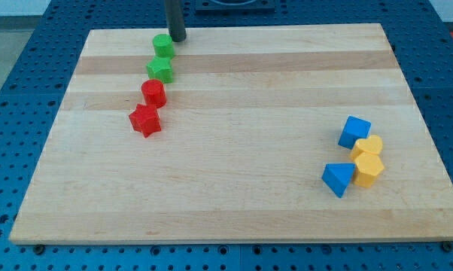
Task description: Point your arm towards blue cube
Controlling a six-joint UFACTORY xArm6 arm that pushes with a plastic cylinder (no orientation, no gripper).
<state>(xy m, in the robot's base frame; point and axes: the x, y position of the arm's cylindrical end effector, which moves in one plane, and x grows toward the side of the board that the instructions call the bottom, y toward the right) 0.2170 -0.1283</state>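
The blue cube (354, 132) sits at the view's right on the wooden board (234, 173). Just below it lie two yellow blocks (368, 147) (368, 169), touching each other, and a blue triangular block (338, 179) to their left. My tip (177, 38) is at the view's top left, at the board's far edge, far from the blue cube. It stands just right of and above a green block (163, 45).
A line of blocks runs down from the tip: the green block, a green star-shaped block (160, 70), a red block (153, 93) and a red star-shaped block (145, 120). Blue pegboard (31, 68) surrounds the board.
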